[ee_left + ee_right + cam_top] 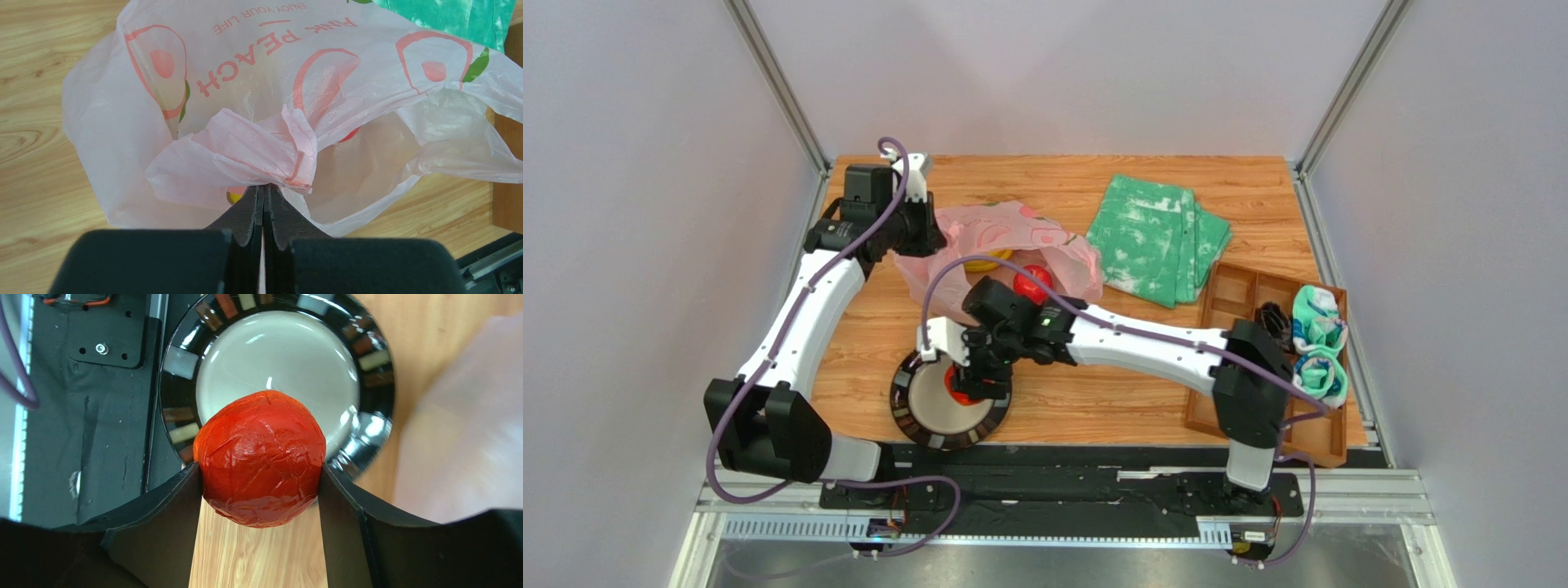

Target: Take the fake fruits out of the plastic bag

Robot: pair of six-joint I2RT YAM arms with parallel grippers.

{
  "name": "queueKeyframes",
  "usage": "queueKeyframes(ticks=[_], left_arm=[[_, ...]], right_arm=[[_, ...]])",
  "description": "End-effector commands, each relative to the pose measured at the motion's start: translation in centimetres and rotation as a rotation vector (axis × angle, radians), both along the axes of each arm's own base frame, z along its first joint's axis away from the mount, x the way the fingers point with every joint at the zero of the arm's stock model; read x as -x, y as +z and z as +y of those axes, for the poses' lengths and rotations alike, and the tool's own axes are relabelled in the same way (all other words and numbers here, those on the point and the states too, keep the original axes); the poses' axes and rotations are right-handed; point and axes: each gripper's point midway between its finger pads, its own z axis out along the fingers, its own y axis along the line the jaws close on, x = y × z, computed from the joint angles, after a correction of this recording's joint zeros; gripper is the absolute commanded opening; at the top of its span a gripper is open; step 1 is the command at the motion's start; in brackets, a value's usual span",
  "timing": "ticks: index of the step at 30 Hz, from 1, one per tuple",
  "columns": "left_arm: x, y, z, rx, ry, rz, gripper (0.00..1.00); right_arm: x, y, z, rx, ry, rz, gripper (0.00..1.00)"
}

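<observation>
While I watch the overhead view, the left gripper (918, 239) sits at the far left of the table (1112, 380). My left wrist camera shows its jaws pressed flat together on a bunched fold of the bag (245, 92), so it has the thin pink plastic pinched tight at the bag's left side. The bag lies crumpled on the far part of the wood, its printed side up. At its open side I can make out a yellow fruit (983, 261) and a red fruit (1032, 282) among the plastic. Nearer to me, just in front of the bag, stands a dark-rimmed plate (913, 423) with a pale centre. The right gripper (962, 382) hangs over it, its fingers (344, 508) spread about as wide as the wrinkled orange-red fruit (261, 459) and bearing on both its sides. That fruit is out of the bag and above the plate; I cannot tell whether it touches the dish. Further right, beside the bag, lies a folded green-and-white cloth (1155, 239). At the right edge is a wooden tray (1247, 294) with compartments, holding teal-and-white rolled bundles (1318, 337).
</observation>
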Motion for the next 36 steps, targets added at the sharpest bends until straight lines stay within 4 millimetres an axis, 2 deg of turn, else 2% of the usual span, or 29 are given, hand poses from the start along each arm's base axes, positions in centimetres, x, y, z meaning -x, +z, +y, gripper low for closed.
queueKeyframes(ticks=[1,3,5,6,8,9,11,13,14,16,18,19,20,22,23,24,26,27,28,29,31,32,34,35,36], left_arm=[[-0.9,2.0,1.0,0.019,0.042,-0.044,0.0],[-0.7,2.0,1.2,0.035,0.044,-0.036,0.0],[-0.6,1.9,1.6,0.042,0.059,-0.032,0.0],[-0.5,1.9,1.7,0.045,0.061,-0.034,0.0],[-0.3,1.7,1.5,0.052,0.056,-0.032,0.0],[-0.1,1.5,1.5,0.054,0.054,-0.03,0.0],[0.0,1.4,1.4,0.057,0.05,-0.031,0.0],[0.1,1.6,1.5,0.055,0.051,-0.037,0.0],[0.1,1.7,1.6,0.053,0.051,-0.04,0.0],[0.2,2.1,1.8,0.046,0.055,-0.053,0.0],[0.5,2.2,1.8,0.054,0.062,-0.046,0.0],[0.7,2.3,1.7,0.061,0.058,-0.049,0.0],[0.8,2.3,1.6,0.068,0.053,-0.048,0.0],[1.3,2.1,1.6,0.077,0.059,-0.049,0.0],[1.5,2.0,1.6,0.08,0.06,-0.047,0.0],[1.9,2.0,1.6,0.082,0.064,-0.049,0.0],[2.4,2.2,1.5,0.088,0.06,-0.051,0.0],[2.8,2.6,1.6,0.086,0.054,-0.068,0.0],[3.1,2.7,1.5,0.086,0.046,-0.073,0.0],[3.4,2.9,1.4,0.09,0.033,-0.08,0.0],[4.0,2.5,1.0,0.105,0.012,-0.07,0.0],[4.2,2.3,0.4,0.126,-0.016,-0.06,0.0],[4.2,1.6,0.0,0.145,-0.034,-0.05,0.0],[4.2,1.4,-0.2,0.155,-0.041,-0.043,0.0],[4.1,1.5,-0.2,0.157,-0.043,-0.046,0.0]], right_arm=[[0.8,0.6,5.1,-0.084,0.103,-0.071,0.28],[0.5,-0.2,6.9,-0.093,0.059,-0.028,0.28],[-0.2,-0.9,7.8,-0.091,0.025,-0.025,0.28],[-0.4,-1.9,8.2,-0.077,0.025,-0.03,0.3],[-0.4,-2.0,8.9,-0.086,0.032,-0.039,0.31],[-0.2,-2.7,9.1,-0.075,0.039,-0.029,0.36],[-0.1,-3.1,9.3,-0.069,0.045,-0.014,0.53],[0.0,-3.6,9.0,-0.049,0.038,0.004,0.81],[0.0,-3.0,8.7,-0.05,0.034,0.001,1.0],[-0.9,-1.6,8.0,-0.063,-0.005,-0.027,1.0],[-1.6,1.3,6.3,-0.106,-0.03,-0.05,1.0],[-1.7,2.0,5.3,-0.101,-0.029,-0.054,1.0],[-1.6,4.1,4.1,-0.124,-0.037,-0.067,1.0],[-2.4,5.7,1.8,-0.116,-0.091,-0.053,0.99],[-2.7,8.3,0.5,-0.16,-0.122,-0.054,0.98],[-4.3,8.8,-1.0,-0.173,-0.18,-0.026,0.96],[-5.4,11.6,-3.0,-0.246,-0.288,0.073,0.93],[-7.5,12.3,-4.2,-0.267,-0.363,0.091,0.89],[-8.5,12.8,-4.9,-0.278,-0.406,0.092,0.87],[-9.4,12.8,-5.4,-0.275,-0.432,0.072,0.84],[-11.8,11.8,-6.5,-0.243,-0.487,-0.008,0.7],[-12.9,10.3,-6.6,-0.2,-0.484,-0.056,0.63],[-15.1,8.3,-7.2,-0.141,-0.538,-0.107,0.6],[-15.9,6.2,-7.2,-0.095,-0.55,-0.104,0.56],[-16.7,5.3,-7.5,-0.07,-0.569,-0.116,0.55]])
